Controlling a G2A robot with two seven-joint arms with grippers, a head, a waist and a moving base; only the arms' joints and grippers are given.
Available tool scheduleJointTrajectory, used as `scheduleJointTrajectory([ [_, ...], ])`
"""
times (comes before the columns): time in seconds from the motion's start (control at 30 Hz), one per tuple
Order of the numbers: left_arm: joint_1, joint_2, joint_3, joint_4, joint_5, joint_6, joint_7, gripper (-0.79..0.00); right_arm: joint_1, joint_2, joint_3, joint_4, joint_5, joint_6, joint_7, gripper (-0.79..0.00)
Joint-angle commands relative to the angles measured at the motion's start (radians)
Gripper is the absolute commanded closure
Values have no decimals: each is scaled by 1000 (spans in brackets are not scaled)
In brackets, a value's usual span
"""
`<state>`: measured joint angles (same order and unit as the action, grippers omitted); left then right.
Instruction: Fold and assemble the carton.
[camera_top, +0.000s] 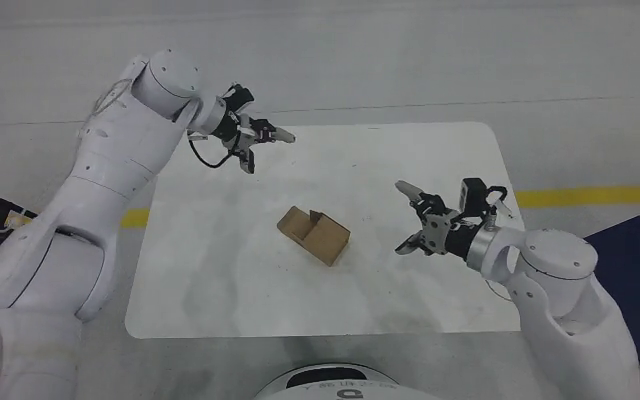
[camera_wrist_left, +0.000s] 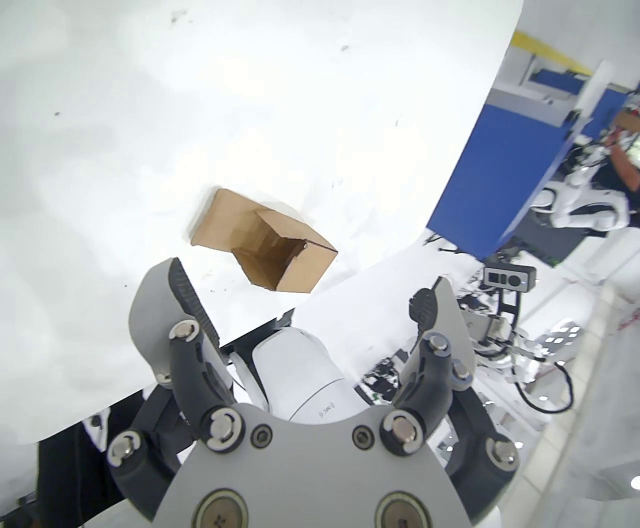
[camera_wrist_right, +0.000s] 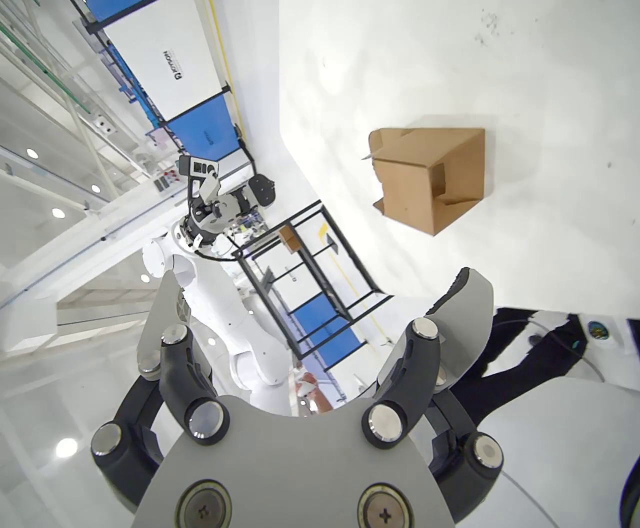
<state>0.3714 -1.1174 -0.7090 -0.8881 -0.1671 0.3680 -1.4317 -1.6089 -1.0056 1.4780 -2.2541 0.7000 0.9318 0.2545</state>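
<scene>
Two sets of jaws flank the carton (camera_top: 314, 235), both spread wide and holding nothing. The carton lies on its side near the middle of the bench (camera_top: 400, 160), well apart from either arm and touching neither.

What matters to us is how it points. Its long axis runs on a slant, one end toward the left jaws and the other toward the right jaws, so each arm looks at an end, not a long side. The mouth (camera_wrist_left: 267, 257) gapes toward the left jaws, with a loose flap standing beside it. The end toward the right jaws looks partly tucked in.

We judge neither arm clearly nearer; the carton sits about midway between them. To our eye the folding is barely begun. The coming move likely needs one arm to steady the carton while the other closes the mouth.
</scene>
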Motion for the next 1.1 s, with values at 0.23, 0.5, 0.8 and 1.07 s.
scheduleJointTrajectory([
  [0.23, 504, 171, -366, -408, -144, 127, 132, -785, 124, 3, -160, 83, -165, 3, 24, -785],
  [0.5, 800, 213, -476, -654, -231, 177, 199, -785, 222, 16, -399, 213, -488, -24, 114, -785],
  [0.8, 763, 172, -353, -609, -372, 164, 250, -785, 396, 0, -580, 413, -676, -267, 270, -785],
  [1.07, 679, 132, -227, -518, -382, 185, 311, -785, 397, -9, -572, 472, -656, -402, 279, -785],
])
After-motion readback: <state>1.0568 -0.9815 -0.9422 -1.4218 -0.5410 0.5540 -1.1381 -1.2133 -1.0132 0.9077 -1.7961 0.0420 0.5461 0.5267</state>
